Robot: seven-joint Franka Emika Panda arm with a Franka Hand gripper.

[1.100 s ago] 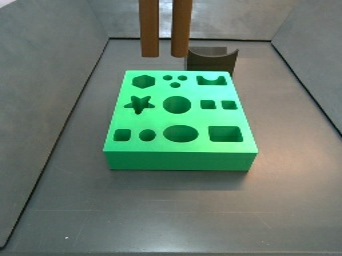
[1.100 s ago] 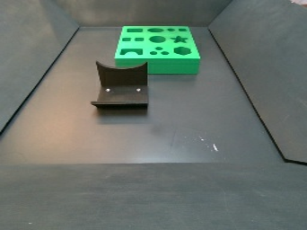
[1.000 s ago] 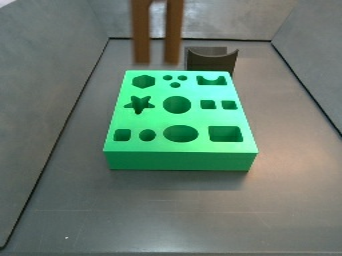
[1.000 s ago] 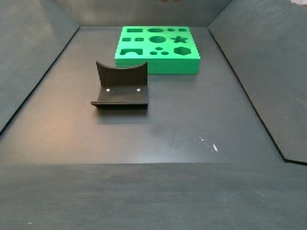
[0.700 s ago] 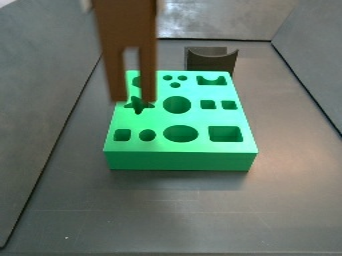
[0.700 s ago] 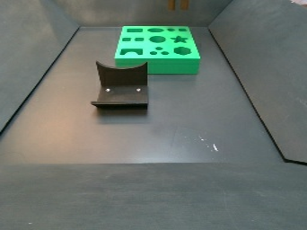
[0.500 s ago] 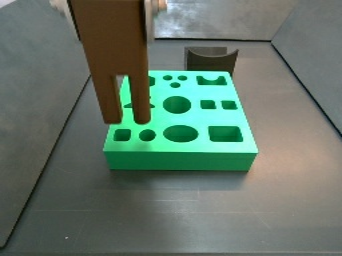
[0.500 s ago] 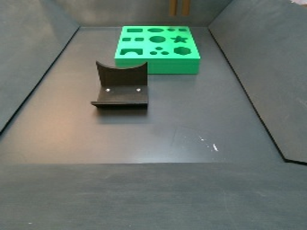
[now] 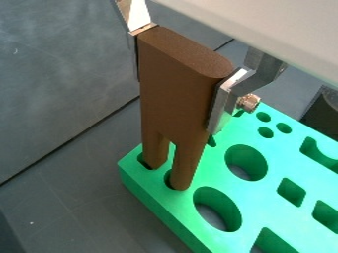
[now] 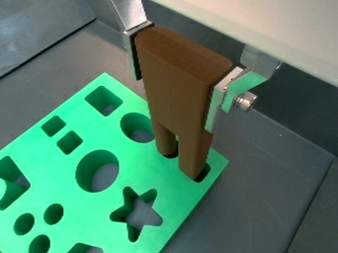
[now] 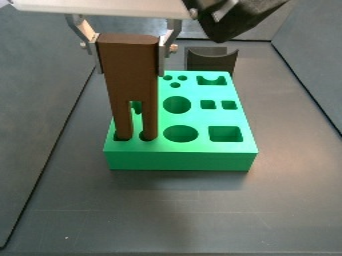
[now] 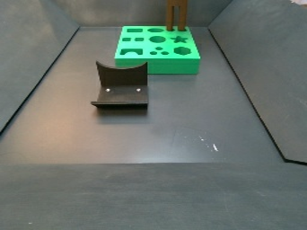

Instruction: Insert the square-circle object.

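Note:
My gripper (image 11: 131, 52) is shut on a tall brown two-pronged piece (image 11: 130, 85), one prong square and one round, which is the square-circle object. It stands upright over the near left corner of the green board (image 11: 201, 150). The prong tips sit in the mouths of the small square and round holes there. Both wrist views show the silver fingers (image 9: 227, 99) (image 10: 224, 99) clamping the piece (image 9: 179, 94) (image 10: 179, 89) by its narrow ends, with the gripper (image 9: 183, 79) (image 10: 180, 79) above the board (image 9: 142, 173) (image 10: 117, 146). In a side view the piece (image 12: 177, 13) shows at the board's (image 12: 150, 65) far edge.
The fixture, dark with a half-round scoop in its top, stands on the floor behind the board in a side view (image 11: 210, 57) and in front of it in a side view (image 12: 120, 85). Grey walls enclose the floor. The board has several other shaped holes.
The gripper has carried the brown piece from behind the board to its near left corner and lowered it, so the prongs now meet the two holes. The fixture and board have not moved.

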